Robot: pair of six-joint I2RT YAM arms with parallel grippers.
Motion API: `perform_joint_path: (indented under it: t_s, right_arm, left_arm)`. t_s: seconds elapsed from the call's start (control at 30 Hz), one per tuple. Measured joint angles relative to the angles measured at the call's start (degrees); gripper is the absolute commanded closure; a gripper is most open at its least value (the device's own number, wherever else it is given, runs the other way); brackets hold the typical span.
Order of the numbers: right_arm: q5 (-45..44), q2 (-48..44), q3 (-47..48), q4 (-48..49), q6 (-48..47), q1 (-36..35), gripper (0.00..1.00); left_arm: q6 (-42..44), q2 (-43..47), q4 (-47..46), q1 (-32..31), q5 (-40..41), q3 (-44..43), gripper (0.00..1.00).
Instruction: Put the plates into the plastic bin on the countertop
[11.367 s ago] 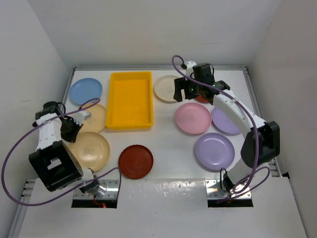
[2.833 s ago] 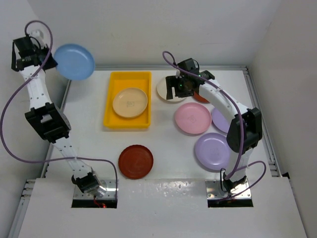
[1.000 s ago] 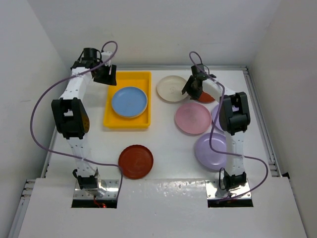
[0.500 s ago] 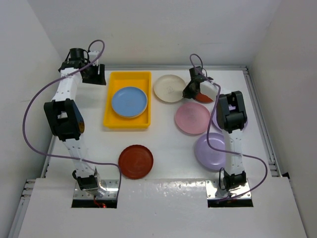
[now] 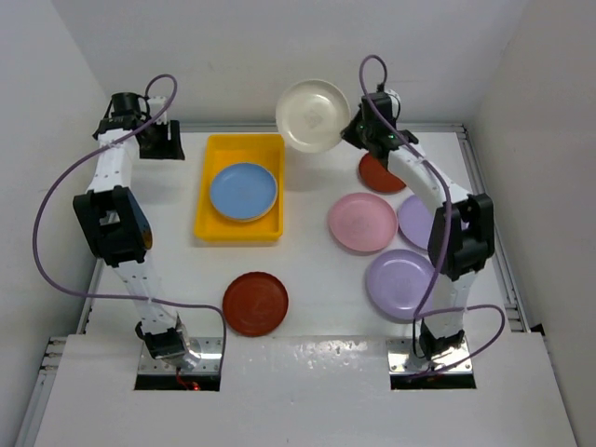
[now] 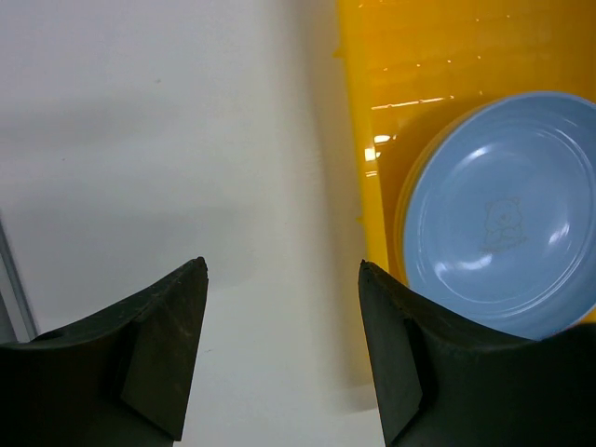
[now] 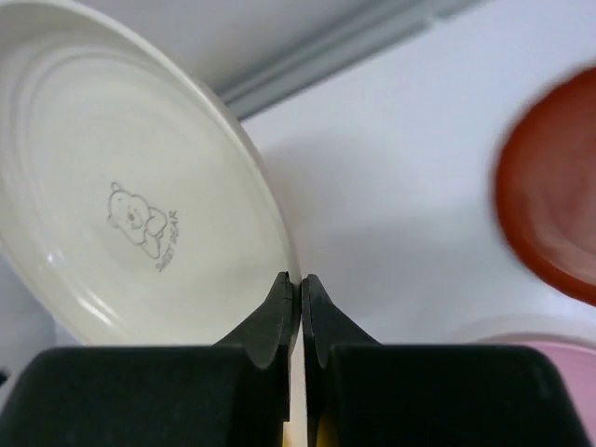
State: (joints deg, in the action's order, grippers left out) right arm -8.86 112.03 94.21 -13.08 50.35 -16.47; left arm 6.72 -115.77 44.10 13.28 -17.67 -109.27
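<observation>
The yellow plastic bin (image 5: 244, 219) (image 6: 368, 112) stands on the white countertop (image 5: 317, 270) and holds a blue plate (image 5: 244, 191) (image 6: 503, 219). My right gripper (image 5: 351, 130) (image 7: 300, 279) is shut on the rim of a cream plate (image 5: 314, 115) (image 7: 121, 205), held tilted in the air behind the bin's right corner. My left gripper (image 5: 168, 142) (image 6: 282, 279) hangs open and empty just left of the bin's back corner. On the countertop lie two dark red plates (image 5: 255, 303) (image 5: 382, 172), a pink plate (image 5: 363, 222) and two lavender plates (image 5: 402, 284) (image 5: 419, 222).
White walls close in the back and both sides. A thin metal edge (image 5: 480, 186) runs round the countertop. The right arm (image 5: 438, 200) reaches over the lavender plates. In the right wrist view a dark red plate (image 7: 554, 196) and the pink plate's rim (image 7: 540, 335) lie below.
The right gripper has shut on the cream plate's rim and lifted it off the countertop, up and left. The left gripper has drawn back to the left, away from the bin.
</observation>
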Motion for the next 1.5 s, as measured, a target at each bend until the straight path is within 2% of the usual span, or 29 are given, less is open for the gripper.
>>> perform_joint_path:
  t_s: [0.07,0.17,0.37,0.53,0.9,1.0,1.13,1.23,1.5]
  right_arm:
    - [1.0,-1.8,0.9,1.4,-3.3,-2.8,1.0]
    - [4.4,0.9,6.2,-0.5,-7.7,-7.4,1.0]
    - [10.5,18.5,24.2,-8.8,-13.5,-15.4,1.0]
    - [10.9,24.4,23.8,-13.7,-16.8,-18.4,1.0]
    - [9.0,24.9,24.9,-12.5,-20.8,-18.6,0.99]
    - [7.5,25.4,25.0,-11.6,-21.7,-18.7,0.92]
    - [7.5,26.9,25.9,-9.4,-22.2,-18.7,0.7]
    - [8.2,27.5,25.9,-8.5,-22.7,-18.9,0.59]
    - [9.1,27.6,25.9,-7.2,-25.0,-20.9,0.56]
  left_arm:
    - [-0.4,0.0,0.0,0.8,-0.1,0.0,0.32]
    - [-1.2,0.0,0.0,1.5,-0.1,-0.2,0.32]
    - [-2.2,-0.2,-0.7,1.8,-0.5,-1.0,0.32]
    - [-2.3,-0.2,-0.9,1.9,-0.6,-1.0,0.32]
    - [-2.3,-0.2,-0.9,1.9,-0.6,-1.0,0.32]
    - [-2.2,-0.2,-0.9,1.9,-0.6,-0.8,0.32]
    - [-2.2,-0.2,-1.0,1.9,-0.6,-0.7,0.32]
    - [-1.9,-0.2,-1.1,1.9,-0.6,-0.7,0.32]
    - [-1.4,-0.2,-1.3,1.9,-0.8,0.0,0.32]
